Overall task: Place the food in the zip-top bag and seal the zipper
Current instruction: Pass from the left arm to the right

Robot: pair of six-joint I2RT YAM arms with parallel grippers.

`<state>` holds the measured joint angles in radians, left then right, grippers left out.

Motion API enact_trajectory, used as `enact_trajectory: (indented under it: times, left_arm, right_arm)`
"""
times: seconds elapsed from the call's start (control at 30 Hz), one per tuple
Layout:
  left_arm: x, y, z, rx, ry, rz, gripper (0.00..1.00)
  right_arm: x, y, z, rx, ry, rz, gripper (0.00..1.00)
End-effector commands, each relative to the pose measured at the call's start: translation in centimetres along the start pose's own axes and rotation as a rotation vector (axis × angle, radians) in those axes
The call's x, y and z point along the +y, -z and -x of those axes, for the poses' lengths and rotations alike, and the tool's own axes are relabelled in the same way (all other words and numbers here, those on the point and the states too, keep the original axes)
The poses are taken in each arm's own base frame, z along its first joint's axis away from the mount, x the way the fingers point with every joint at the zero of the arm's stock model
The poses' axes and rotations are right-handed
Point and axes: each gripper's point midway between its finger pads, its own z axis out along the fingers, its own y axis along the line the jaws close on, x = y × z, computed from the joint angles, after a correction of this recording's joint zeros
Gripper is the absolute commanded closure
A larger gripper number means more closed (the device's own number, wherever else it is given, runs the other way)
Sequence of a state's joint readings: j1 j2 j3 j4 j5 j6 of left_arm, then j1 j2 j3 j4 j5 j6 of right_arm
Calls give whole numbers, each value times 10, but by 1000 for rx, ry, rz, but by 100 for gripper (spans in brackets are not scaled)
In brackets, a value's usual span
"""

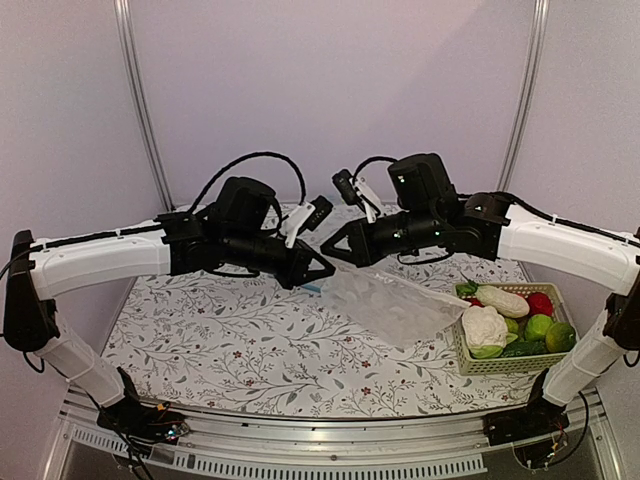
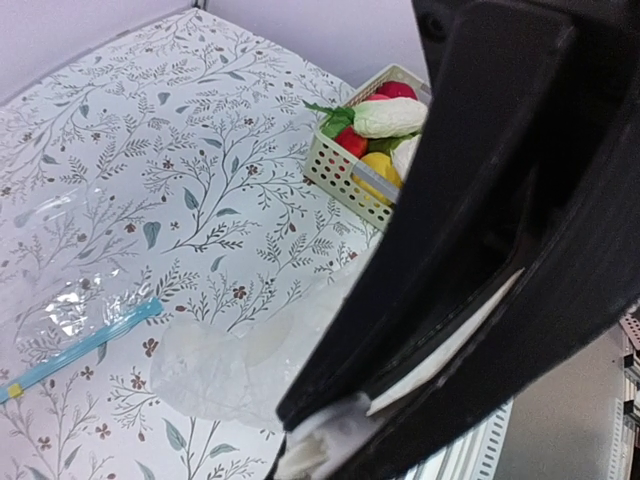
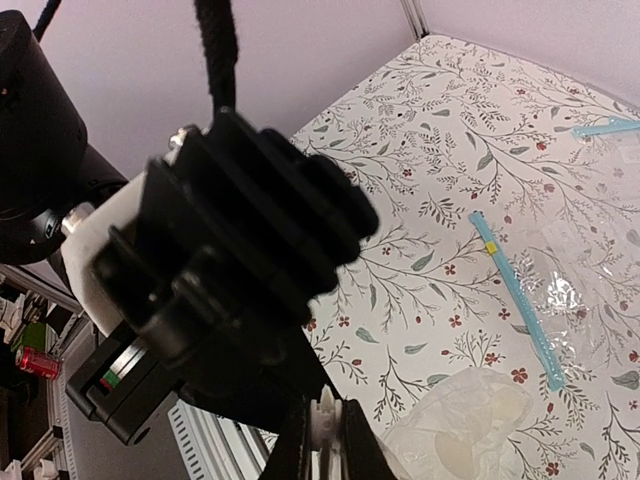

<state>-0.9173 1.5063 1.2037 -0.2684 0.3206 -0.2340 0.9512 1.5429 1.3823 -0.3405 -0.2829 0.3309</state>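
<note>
The dotted zip-top bag (image 1: 395, 305) hangs up off the table between my two grippers and slopes down toward the basket. My left gripper (image 1: 322, 270) is shut on the bag's white plastic edge, which shows between its jaws (image 2: 320, 440). My right gripper (image 1: 333, 250) faces it, also shut on a fold of the bag (image 3: 325, 440). The zipper is hidden at the jaws. The food lies in the basket: cauliflower (image 1: 484, 325), radish (image 1: 502, 300), green fruit (image 1: 538, 326) and lemon (image 2: 378, 168).
The cream basket (image 1: 470, 362) stands at the table's right front and also holds red fruit (image 1: 540, 303). An undotted clear bag (image 3: 580, 290) with a blue strip (image 3: 515, 295) lies flat under the grippers. Another blue strip (image 3: 610, 127) lies farther off.
</note>
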Motion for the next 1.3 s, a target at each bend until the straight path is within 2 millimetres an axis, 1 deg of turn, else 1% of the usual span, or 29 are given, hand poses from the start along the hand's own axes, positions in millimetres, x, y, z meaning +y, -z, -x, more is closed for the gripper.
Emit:
enact_trajectory:
  times: [0.0,0.37,0.53,0.67,0.7,0.73,0.8,0.83,0.9,0.97,1.03,1.17,1.27]
  left_arm:
    - [12,-1,-1,0,25,59,100]
    - [16,5,2,-24,45,64,100]
    - [21,8,2,-33,58,78,100]
    - [16,9,2,-33,53,47,100]
    - [13,10,3,-36,48,34,95]
    - [11,12,3,-38,40,29,84]
    - [10,17,4,-44,19,30,54]
    - [11,20,3,-45,8,37,45]
    - [14,30,4,-50,-9,59,36]
    - [13,39,5,-62,-19,51,30]
    - [6,48,8,-80,-37,13,25]
    - [-12,53,13,-102,-58,-79,25]
    - [-22,50,17,-114,-56,-142,29]
  right_arm:
    - [1,13,-1,-12,40,-27,97]
    - [-3,18,-7,-7,52,-47,98]
    - [-4,22,-8,-11,55,-55,98]
    - [-1,25,-6,-18,56,-48,99]
    - [1,26,-5,-23,57,-43,99]
    - [2,27,-4,-27,55,-37,99]
    - [5,29,-1,-37,54,-27,100]
    - [6,31,1,-43,54,-24,100]
    - [8,33,4,-51,52,-16,100]
    - [12,37,8,-59,52,11,100]
    - [17,40,12,-67,45,51,100]
    - [27,45,16,-60,31,139,100]
    - [34,47,18,-63,34,187,100]
